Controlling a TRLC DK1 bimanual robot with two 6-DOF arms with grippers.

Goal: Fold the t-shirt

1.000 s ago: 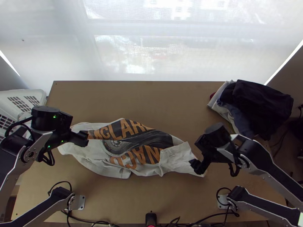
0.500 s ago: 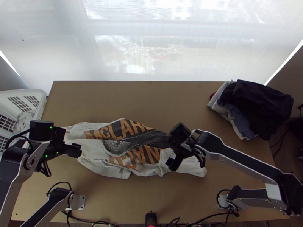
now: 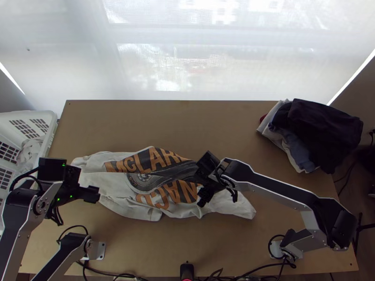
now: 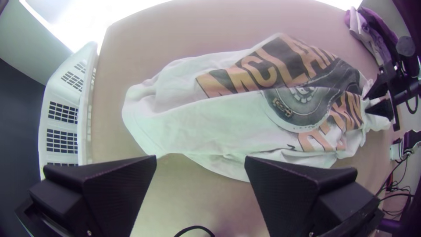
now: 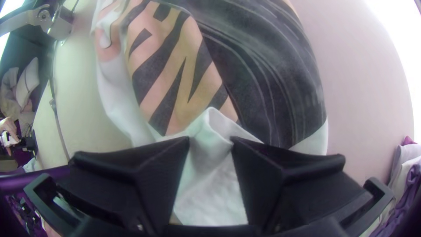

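Locate the white t-shirt (image 3: pixel 117 183), bunched from nine to three o'clock across the table (image 3: pixel 154 246). Centre the right gripper (image 5: pixel 210 140), partly spread around white cloth near four o'clock, and pinch fully before lifting; align the left gripper (image 4: pixel 201 157), spread wide and empty, with the nine-o'clock end.

Free far tabletop (image 3: pixel 187 124) between basket (image 3: pixel 52 126) and clothes pile (image 3: pixel 326 129)
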